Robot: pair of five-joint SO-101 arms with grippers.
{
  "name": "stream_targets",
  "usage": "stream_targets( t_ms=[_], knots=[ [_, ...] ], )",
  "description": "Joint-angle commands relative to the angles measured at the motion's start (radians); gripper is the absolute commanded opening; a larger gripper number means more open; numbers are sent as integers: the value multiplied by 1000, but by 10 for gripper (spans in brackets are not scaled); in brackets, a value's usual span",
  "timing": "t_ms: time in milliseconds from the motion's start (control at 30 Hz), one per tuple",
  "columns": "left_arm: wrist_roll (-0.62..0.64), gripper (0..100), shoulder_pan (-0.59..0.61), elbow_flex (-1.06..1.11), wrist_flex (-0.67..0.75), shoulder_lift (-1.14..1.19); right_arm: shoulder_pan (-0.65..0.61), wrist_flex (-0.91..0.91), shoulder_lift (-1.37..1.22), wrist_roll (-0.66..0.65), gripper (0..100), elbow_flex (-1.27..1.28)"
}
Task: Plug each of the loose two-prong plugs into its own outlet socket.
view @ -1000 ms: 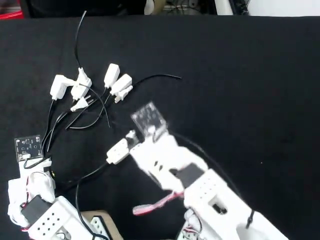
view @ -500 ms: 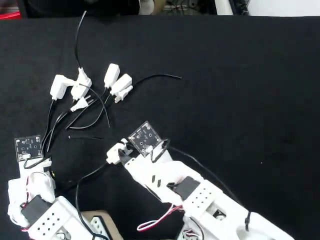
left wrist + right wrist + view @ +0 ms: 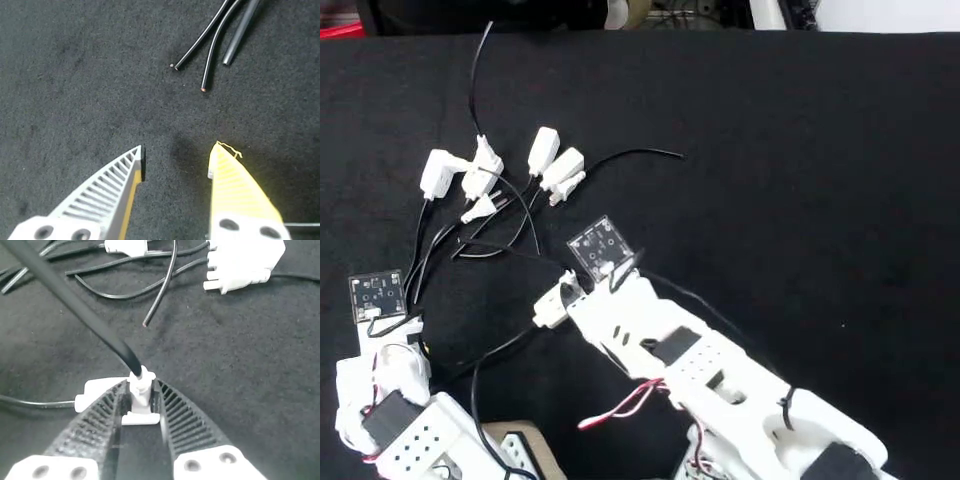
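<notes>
My right gripper (image 3: 140, 386) is shut on a small white two-prong plug (image 3: 139, 394) whose thick black cable (image 3: 70, 300) runs away from it. The plug stands over a white outlet socket (image 3: 96, 388) that lies on the black cloth. From above, the right gripper (image 3: 566, 291) is at the socket (image 3: 551, 306), left of the table's middle. Several loose white plugs and sockets (image 3: 542, 150) lie tangled with black cables at the back left. My left gripper (image 3: 175, 151) is open over bare cloth, with cut cable ends (image 3: 202, 89) just ahead of it.
A white plug with its prongs showing (image 3: 244, 262) lies beyond the right gripper, next to a loose cable end (image 3: 145, 324). The left arm (image 3: 385, 400) sits at the front left corner. The black cloth (image 3: 800, 180) is bare on the right half.
The right arm has swung and settled with its gripper over the white socket. A black cable now runs stretched from the left cluster towards the gripper. The left arm has kept still.
</notes>
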State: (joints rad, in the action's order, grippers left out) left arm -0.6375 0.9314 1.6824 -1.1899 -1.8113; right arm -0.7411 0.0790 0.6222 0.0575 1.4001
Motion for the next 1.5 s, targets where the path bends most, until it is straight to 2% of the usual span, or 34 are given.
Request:
stream_targets(
  t_ms=[0, 400, 767, 900, 1000, 1133, 1267, 1333, 1400, 1467],
  knots=[
    [6, 216, -10, 16, -2, -9, 17, -89, 24, 0, 12, 21],
    [6, 216, -10, 16, -2, -9, -21, 0, 2, -55, 12, 18],
    [6, 216, -10, 16, -2, -9, -29, 252, -232, -57, 17, -251],
    [6, 216, -10, 16, -2, -9, -26, 423, -160, -20, 126, -337],
    [6, 216, -10, 16, -2, -9, -32, 617, -62, 23, 191, -407],
    [5, 216, -5, 12, 6, -9, -26, 884, 68, 5, 191, -506],
    [5, 216, 1, -58, 5, -6, -23, 1151, 134, -180, 191, -562],
    [5, 216, 1, -165, -46, -2, 15, 1249, 142, -249, 190, -576],
    [9, 216, -84, -272, -155, -2, 94, 1293, 139, -299, 153, -593],
    [5, 216, -219, -340, -241, 0, 224, 1283, 139, -330, 57, -605]
  ],
)
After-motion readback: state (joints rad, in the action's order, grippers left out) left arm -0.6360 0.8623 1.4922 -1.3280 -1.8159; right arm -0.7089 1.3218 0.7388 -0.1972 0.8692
